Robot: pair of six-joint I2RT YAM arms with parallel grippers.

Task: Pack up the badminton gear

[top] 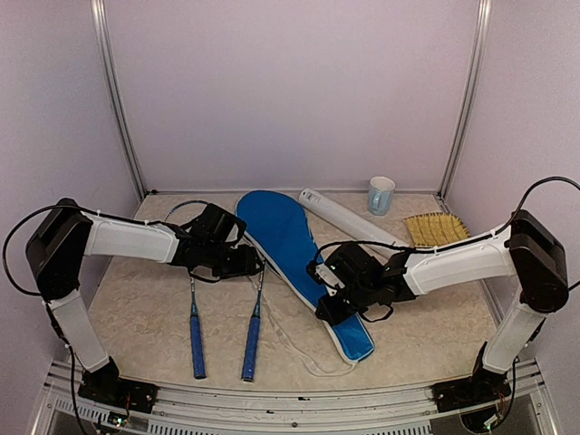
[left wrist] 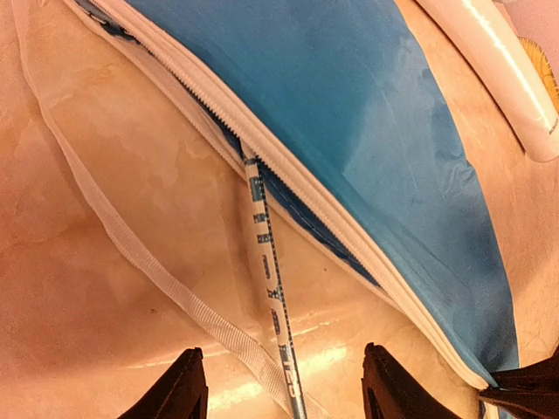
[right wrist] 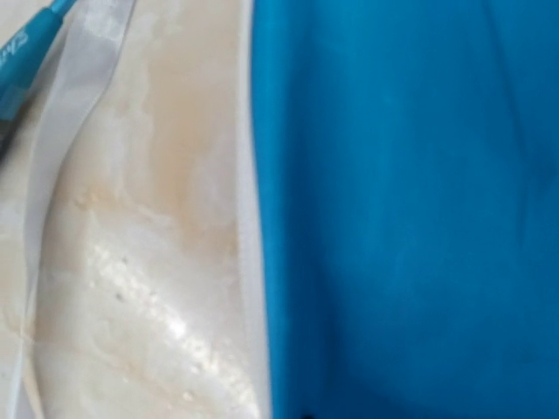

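I'm feeding racket (left wrist: 260,236) into cover (left wrist: 349,131) | left hand (left wrist: 284,388) released astride it; right hand (top: 329,306): can't tell | next: regripping, pushing toward 12 o'clock

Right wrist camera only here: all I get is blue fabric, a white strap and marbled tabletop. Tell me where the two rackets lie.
Observer: In the top view, the left racket and the right racket lie side by side, left of the blue cover, with their handles at the near end.
Operator: Now report the left hand.
Observer: The left hand is open. Its fingers stand on either side of the right racket's shaft without touching it. That is where the shaft slips under the cover's unzipped edge.
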